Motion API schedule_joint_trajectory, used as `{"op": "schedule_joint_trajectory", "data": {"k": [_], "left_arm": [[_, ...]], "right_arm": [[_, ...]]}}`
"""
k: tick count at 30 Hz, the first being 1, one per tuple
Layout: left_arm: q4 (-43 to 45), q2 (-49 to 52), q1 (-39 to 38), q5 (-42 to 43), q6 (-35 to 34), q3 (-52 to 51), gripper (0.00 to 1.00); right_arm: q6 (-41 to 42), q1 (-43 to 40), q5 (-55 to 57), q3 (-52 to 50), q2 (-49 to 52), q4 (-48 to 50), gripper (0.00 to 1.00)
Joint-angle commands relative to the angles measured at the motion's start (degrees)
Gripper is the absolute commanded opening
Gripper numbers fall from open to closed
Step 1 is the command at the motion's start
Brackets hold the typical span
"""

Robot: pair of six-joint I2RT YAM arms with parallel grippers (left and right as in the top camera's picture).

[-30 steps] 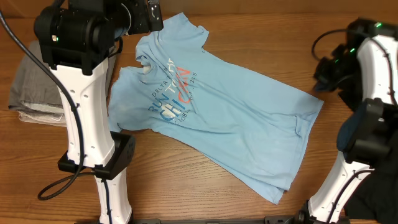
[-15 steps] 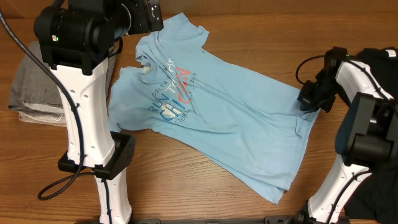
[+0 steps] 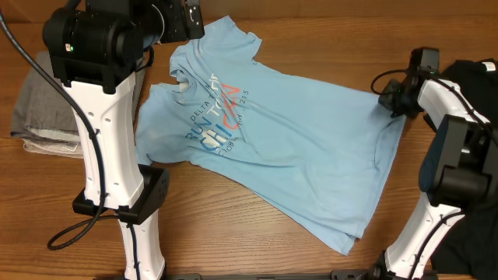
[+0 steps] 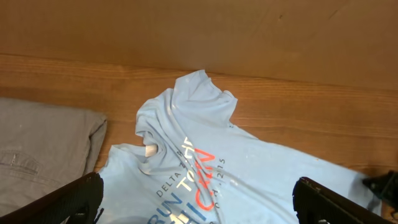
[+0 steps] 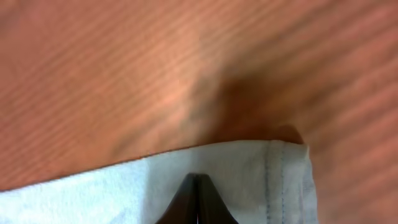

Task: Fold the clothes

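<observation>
Light blue short-sleeved cotton T-shirt (image 3: 311,163) lies chest up and slantwise on the brown wooden bench (image 3: 327,39). One hem corner is nearest the arm bases, the collar at the far left. Cloth mostly flat, with shallow creases across the body. White and coral-red lettering (image 3: 219,117) shows on the chest.

Left of the T-shirt, partly behind the left arm, a folded grey fabric garment (image 3: 35,109); cannot tell whether it touches the sleeve. Right of the T-shirt, a black cloth (image 3: 471,71) at the frame edge.

Right gripper (image 3: 387,95) sits at the T-shirt's far hem corner, shut on top of the cloth beside the stitched hem. The wrist view is blurred, but the dark fingers (image 5: 186,202) look pinched together over the cloth edge.

White neck label (image 4: 151,150) shows inside the collar. Left gripper (image 4: 198,208) hangs above the collar end, fingers spread wide, holding nothing.
</observation>
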Motion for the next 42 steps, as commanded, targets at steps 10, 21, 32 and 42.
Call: {"op": "schedule_joint_trajectory", "data": {"k": [10, 21, 32, 42], "left_arm": [[0.0, 0.11, -0.04, 0.66, 1.11, 0.09, 1.0], [0.0, 0.11, -0.04, 0.63, 1.11, 0.09, 1.0], [0.0, 0.11, -0.04, 0.66, 1.11, 0.09, 1.0], [0.0, 0.11, -0.04, 0.66, 1.11, 0.09, 1.0]], "right_arm": [[-4.5, -0.24, 2.71, 11.58, 9.22, -6.43, 0.12], [-4.46, -0.24, -3.06, 47.39, 9.2, -46.86, 0.15], [-2.47, -0.24, -9.99, 37.13, 9.29, -55.01, 0.04], [-3.17, -0.04, -10.21, 21.75, 9.29, -43.45, 0.04]]}}
